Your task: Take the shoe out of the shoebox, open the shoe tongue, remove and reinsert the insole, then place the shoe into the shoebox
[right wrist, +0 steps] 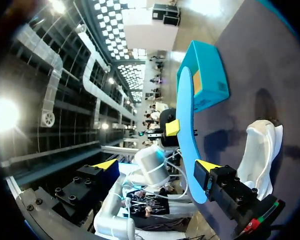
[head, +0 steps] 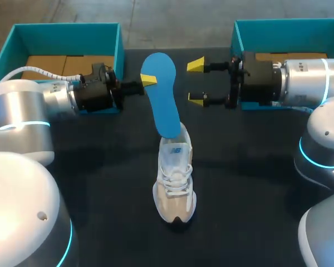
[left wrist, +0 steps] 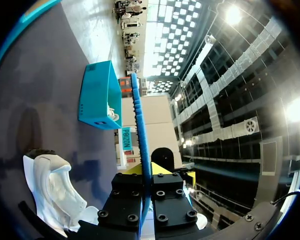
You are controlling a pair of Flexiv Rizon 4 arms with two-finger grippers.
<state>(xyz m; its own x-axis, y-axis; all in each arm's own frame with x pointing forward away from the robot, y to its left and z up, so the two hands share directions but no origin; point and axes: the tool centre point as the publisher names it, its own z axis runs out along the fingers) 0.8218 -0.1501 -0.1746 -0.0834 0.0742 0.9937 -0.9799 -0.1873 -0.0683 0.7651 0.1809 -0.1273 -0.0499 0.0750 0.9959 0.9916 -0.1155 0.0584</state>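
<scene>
Here, the left gripper point(head: 147, 81) is clamped on the long blue foam insole point(head: 161, 94), near its broad end, one yellow-tipped finger on each face; the left wrist view shows the insole point(left wrist: 140, 120) edge-on between the two black finger blocks. The insole is held roughly level in the air, well above the white lace-up sneaker point(head: 175, 178); it is out of the sneaker. The sneaker rests upright on the black table point(head: 100, 167), toe toward the robot. The right gripper point(head: 197, 82) hangs just beside the insole, jaws spread wide and holding nothing. The left teal cardboard shoebox point(head: 67, 26) and the right teal cardboard shoebox point(head: 289, 23) stand behind the arms at the table's far side.
</scene>
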